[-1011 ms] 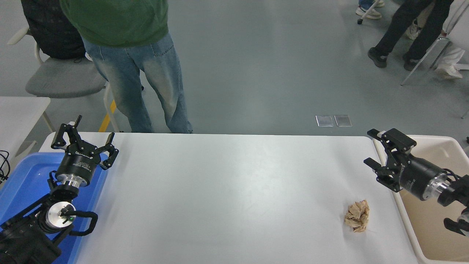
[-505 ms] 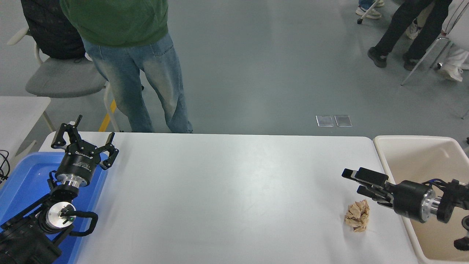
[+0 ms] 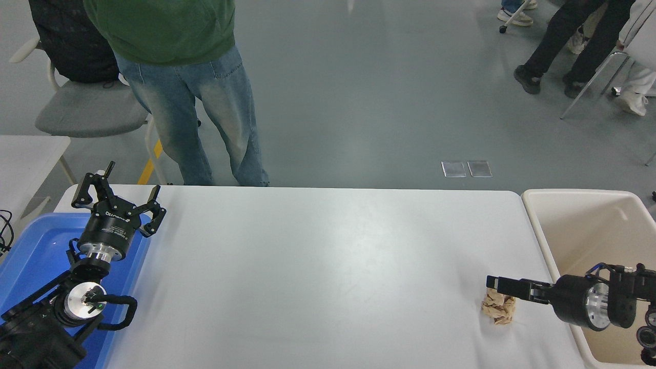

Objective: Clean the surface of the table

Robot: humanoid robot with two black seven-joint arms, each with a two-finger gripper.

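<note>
- Desk surface (image 3: pixel 318 277): wide, matte white, rounded far corners, filling the lower middle of the head view; soft glare near centre.
- Crumpled brown paper wad (image 3: pixel 498 311): lying on the desk surface near its right end, close to the near edge.
- Right gripper (image 3: pixel 493 281): entering low from the right edge, pointing left, reaching over the top of the wad (contact not discernible); jaws seen edge-on, cannot tell whether released or clenched.
- Cream tub (image 3: pixel 538 225): just beside the desk's right end, right arm body above its near wall.
- Left gripper (image 3: pixel 117 196): parked at lower left above the blue tray, jaws released and spread, grasping nothing.
- Blue tray (image 3: pixel 36 246): at the desk's left end, under the left arm.
- Small white table (image 3: pixel 28 154): at the left edge, beyond the tray.
- Floor (image 3: pixel 369 92): grey, smooth, with two metal plates set in it.
- Person in green top and jeans (image 3: pixel 195 102): standing at the far side, left of centre.
- Grey chair (image 3: pixel 92 110): behind that person.
- Legs of other people (image 3: pixel 564 46): at top right.
</note>
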